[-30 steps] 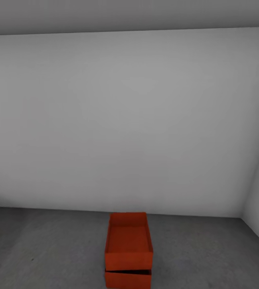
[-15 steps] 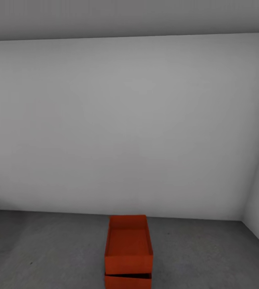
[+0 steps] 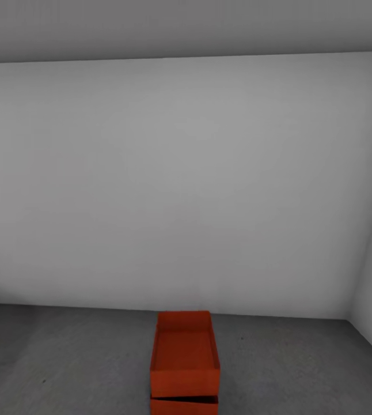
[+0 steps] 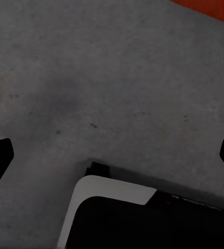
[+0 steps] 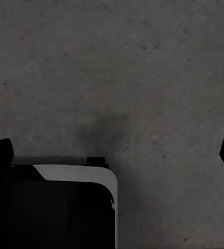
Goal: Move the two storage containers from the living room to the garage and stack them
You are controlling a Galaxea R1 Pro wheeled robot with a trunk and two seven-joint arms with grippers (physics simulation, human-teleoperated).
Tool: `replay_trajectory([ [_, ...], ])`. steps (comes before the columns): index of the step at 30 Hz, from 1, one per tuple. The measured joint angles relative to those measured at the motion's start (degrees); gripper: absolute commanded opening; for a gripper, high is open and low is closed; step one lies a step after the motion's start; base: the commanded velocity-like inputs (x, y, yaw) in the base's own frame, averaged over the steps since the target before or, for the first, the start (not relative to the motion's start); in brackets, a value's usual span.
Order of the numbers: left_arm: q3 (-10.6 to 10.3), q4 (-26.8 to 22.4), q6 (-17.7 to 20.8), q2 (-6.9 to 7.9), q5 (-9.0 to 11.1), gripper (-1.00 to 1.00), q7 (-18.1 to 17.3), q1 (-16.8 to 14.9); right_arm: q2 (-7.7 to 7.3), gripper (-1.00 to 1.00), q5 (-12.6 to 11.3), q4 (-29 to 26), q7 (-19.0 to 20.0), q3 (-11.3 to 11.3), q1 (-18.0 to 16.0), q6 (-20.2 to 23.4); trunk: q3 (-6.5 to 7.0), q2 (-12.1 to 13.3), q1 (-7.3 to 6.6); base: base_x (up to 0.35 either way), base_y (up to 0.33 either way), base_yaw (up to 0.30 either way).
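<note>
Garage: pale grey wall (image 3: pixel 180 184), dark concrete floor (image 3: pixel 65 357).

Left gripper (image 4: pixel 112 155): fingers wide apart, empty, over bare floor.

Upper container (image 3: pixel 185 350): sits on lower container (image 3: pixel 184 405), near the wall; the stack looks complete.

Right gripper (image 5: pixel 112 153): fingers wide apart, empty.

Change: the stack sits lower in the head view than a second ago; the camera has tilted up, the containers themselves unmoved.

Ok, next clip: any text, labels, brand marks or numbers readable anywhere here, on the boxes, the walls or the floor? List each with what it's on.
None readable.
The upper storage container: plain orange-red, no label.
The lower storage container: plain where it shows.
The wall: bare pale grey, no sign.
The floor: grey concrete with specks only.
Both wrist views: floor and dark robot parts, no markings.
</note>
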Motion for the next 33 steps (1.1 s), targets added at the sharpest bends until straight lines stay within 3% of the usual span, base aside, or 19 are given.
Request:
replay_trajectory([
  [8, -0.1, 0.0, -0.4, -1.59, -0.3, 1.00, 0.0, 0.0, -1.09, 1.00, 0.2, 0.0, -0.5, 0.2, 0.0, 0.0, 0.07, 0.0, 0.00, 0.000, 0.000, 0.000],
  [33, -0.4, -0.6, -0.6, -1.41, -0.8, 1.00, 0.0, 0.0, -1.08, 1.00, 0.5, -0.1, 0.0, 0.4, 0.0, 0.0, 0.08, 0.0, 0.00, 0.000, 0.000, 0.000],
])
